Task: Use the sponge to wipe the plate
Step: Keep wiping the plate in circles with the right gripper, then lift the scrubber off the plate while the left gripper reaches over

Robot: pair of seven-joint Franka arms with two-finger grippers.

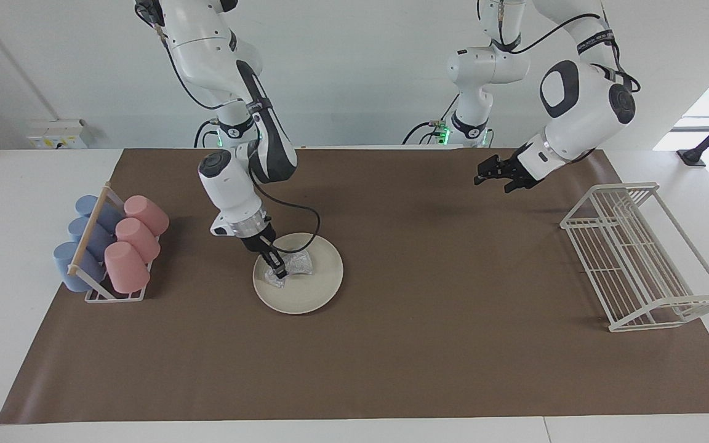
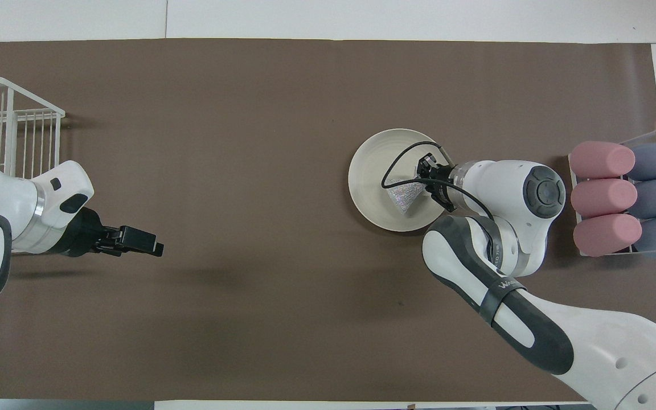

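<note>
right gripper (image 1: 279, 271) down on the plate (image 1: 314, 289), jaws pinching the sponge (image 1: 296, 264) flat against it, plate mid-desk near the cup rack (image 1: 111, 246), left gripper (image 1: 497, 175) just hanging over bare mat (image 1: 391, 357), jaws spread
</note>
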